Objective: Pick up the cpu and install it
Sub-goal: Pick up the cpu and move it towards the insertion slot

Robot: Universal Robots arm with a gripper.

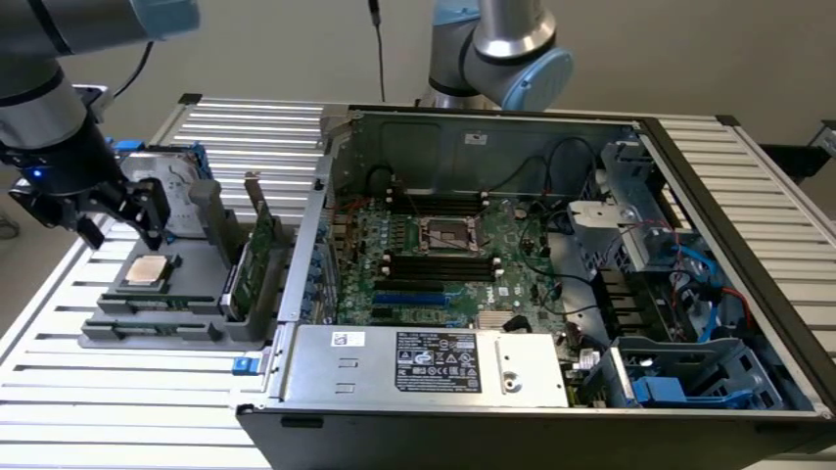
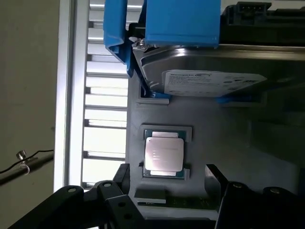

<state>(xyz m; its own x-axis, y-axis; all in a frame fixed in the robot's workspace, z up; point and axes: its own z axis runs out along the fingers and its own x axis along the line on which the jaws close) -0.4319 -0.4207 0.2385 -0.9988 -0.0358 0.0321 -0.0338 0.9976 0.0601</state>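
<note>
The cpu (image 1: 147,271) is a small square chip with a pale silver top, lying flat in a recess of the grey holder (image 1: 157,328) at the exterior view's left. My gripper (image 1: 121,232) hangs a little above it, open, fingers pointing down. In the wrist view the cpu (image 2: 164,155) lies between and just beyond the two black fingers (image 2: 121,174), which stand wide apart with nothing between them. The open computer case (image 1: 549,392) sits to the exterior view's right, with the motherboard's metal-framed socket (image 1: 448,235) near its middle.
A silver hard drive (image 2: 214,71) with a white label and blue bracket (image 2: 181,21) stands just behind the cpu on the holder. A green circuit card stands upright in the holder's right side. A second arm (image 1: 503,49) rises behind the case. A slatted metal table (image 1: 117,411) lies underneath.
</note>
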